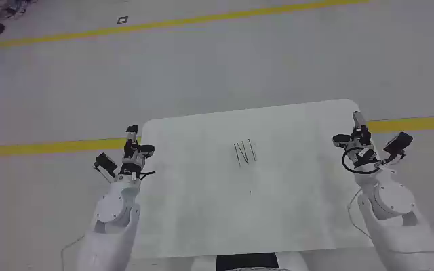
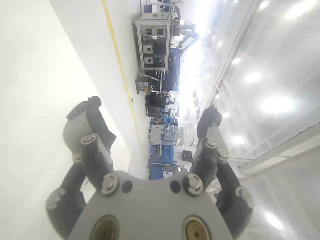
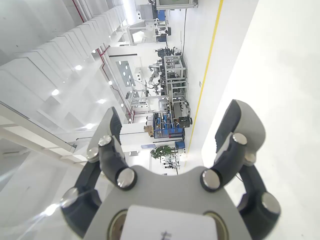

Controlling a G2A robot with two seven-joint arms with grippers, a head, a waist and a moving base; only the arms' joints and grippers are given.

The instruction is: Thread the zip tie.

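Where the two arms hang over the far half of the tabletop point(image 1: 203, 210), each sits at its own side. The left gripper point(image 1: 131, 133) is just at the left edge and the right gripper point(image 1: 357, 123) is over the right edge, near the far corner. Both point away from the robot, out toward the room. The left gripper is released, its dark fingers point(image 2: 86, 116) spread wide with nothing between them. The right gripper is released too, its padded fingers point(image 3: 231, 123) well apart and holding nothing.

Farther in, about the middle of the white tabletop, lie the zip ties point(image 1: 250, 150), a small cluster of thin dark strips. They lie flat, roughly side by side, running from the near side toward the far side, and the outer ones lean a little. They are well apart from both grippers, roughly midway between them. How many there are I cannot tell for sure.

Beyond the tabletop's rounded far edge is pale floor. A yellow line point(image 1: 61, 146) runs past at the level of the grippers. A second yellow line point(image 1: 203, 19) crosses farther back, with a small square marker point(image 1: 123, 19) just beside it.
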